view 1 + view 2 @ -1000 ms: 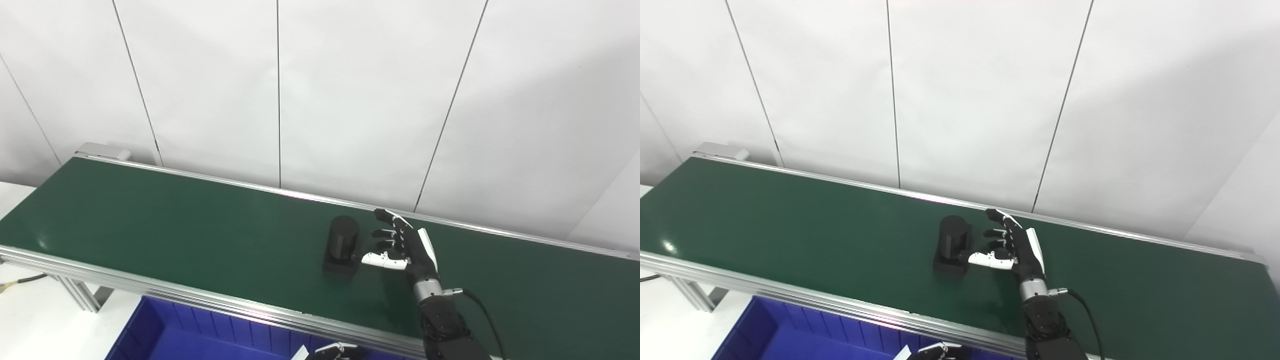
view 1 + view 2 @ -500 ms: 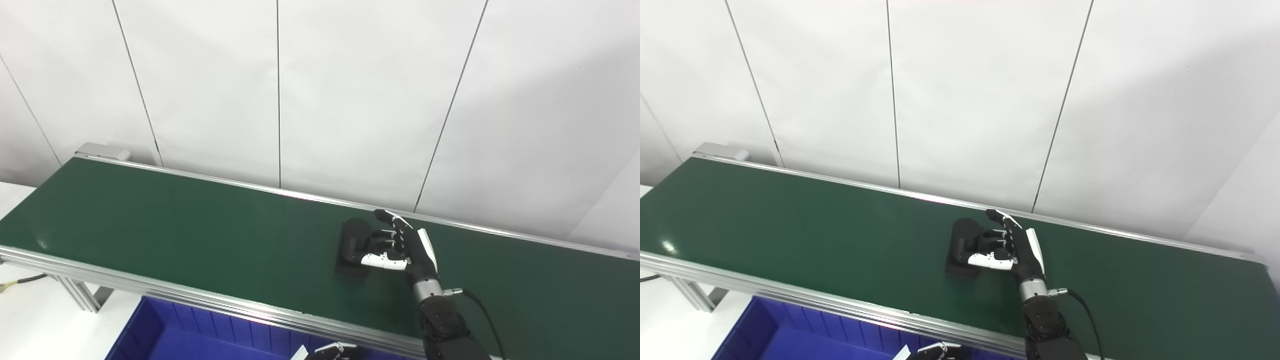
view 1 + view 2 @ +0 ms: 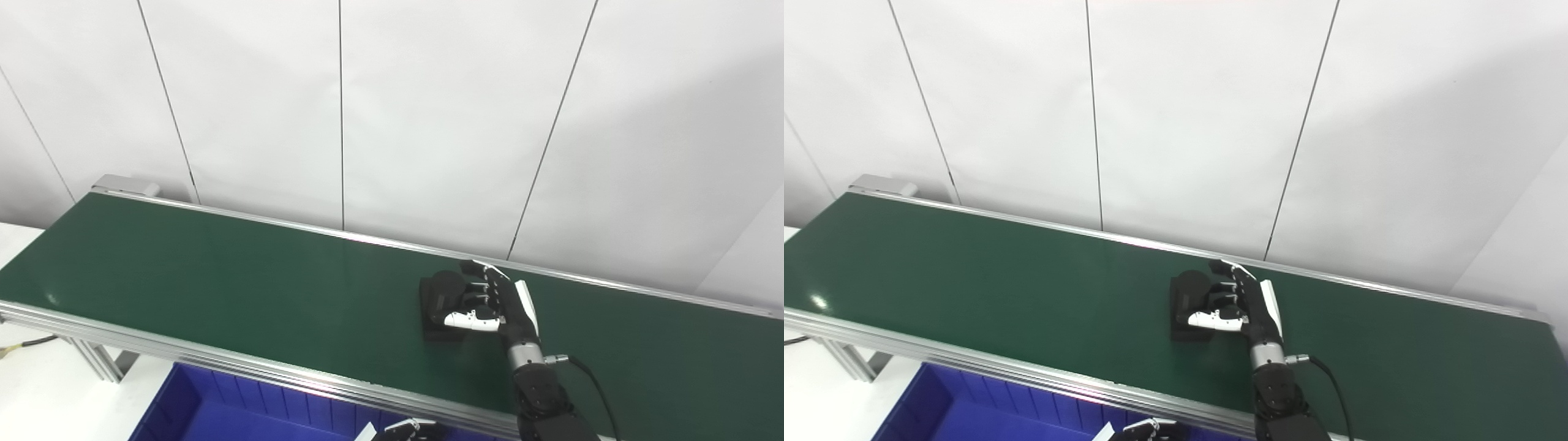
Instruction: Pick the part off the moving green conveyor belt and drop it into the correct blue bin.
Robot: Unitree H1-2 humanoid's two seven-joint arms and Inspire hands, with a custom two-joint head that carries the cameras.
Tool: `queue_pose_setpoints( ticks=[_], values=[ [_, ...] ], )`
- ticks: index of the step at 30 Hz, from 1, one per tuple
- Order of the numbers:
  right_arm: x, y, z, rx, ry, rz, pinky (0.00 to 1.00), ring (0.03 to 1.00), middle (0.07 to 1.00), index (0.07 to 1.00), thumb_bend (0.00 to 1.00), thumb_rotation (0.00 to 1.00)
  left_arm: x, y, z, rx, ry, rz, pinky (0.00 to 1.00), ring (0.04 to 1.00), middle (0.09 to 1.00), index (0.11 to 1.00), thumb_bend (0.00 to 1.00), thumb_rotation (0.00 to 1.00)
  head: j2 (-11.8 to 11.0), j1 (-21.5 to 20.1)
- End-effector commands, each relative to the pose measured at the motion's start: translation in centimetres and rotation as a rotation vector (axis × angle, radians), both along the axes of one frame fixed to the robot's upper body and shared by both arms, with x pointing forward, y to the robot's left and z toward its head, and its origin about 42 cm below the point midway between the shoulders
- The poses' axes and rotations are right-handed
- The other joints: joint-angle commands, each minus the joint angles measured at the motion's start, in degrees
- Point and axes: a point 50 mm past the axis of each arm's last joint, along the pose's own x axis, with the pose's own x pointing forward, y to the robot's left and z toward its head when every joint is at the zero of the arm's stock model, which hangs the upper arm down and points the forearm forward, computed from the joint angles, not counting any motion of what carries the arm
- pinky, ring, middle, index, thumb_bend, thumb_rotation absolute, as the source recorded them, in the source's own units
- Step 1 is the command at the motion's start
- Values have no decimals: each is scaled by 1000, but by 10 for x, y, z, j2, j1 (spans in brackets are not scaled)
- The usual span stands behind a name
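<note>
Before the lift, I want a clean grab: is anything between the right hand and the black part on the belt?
Nothing visible. The right hand is just closing on the black part on the green conveyor belt, thumb in front and fingers behind. The part's base rests on the belt.

Right hand (image 3: 1240,303) closing on black part (image 3: 1189,306) — green belt (image 3: 998,282)

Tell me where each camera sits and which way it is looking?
Left eye view: on the robot's head, looking down at the green belt; shows the right hand at the black part, and the left hand at the bottom edge.
Right eye view: beside it on the head, facing the same way; the same hands and arm show.
Both share: belt, part, blue bin, white wall.
</note>
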Motion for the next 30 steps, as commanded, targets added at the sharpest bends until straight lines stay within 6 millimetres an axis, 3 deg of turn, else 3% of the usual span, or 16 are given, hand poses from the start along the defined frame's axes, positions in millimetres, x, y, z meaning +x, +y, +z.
queue_pose_setpoints(
  ticks=[1,4,23,30],
  values=[
    [17,8,30,2,-118,6,421,472,505,501,561,1,6,-2,11,-37,-61,-2,653,724,766,753,1000,0,0,0],
    [17,7,30,-13,-123,2,413,466,490,477,524,0,6,-1,11,-39,-58,-3,653,725,766,754,1000,0,1,0],
    [13,-3,30,-38,-149,-1,400,459,485,481,522,0,7,2,10,-30,-59,-2,651,722,763,755,1000,0,2,-3],
    [1,-11,49,-15,-258,31,401,460,485,480,522,0,6,-2,11,-44,-58,-5,664,735,770,766,1000,0,12,-5]
  ],
)
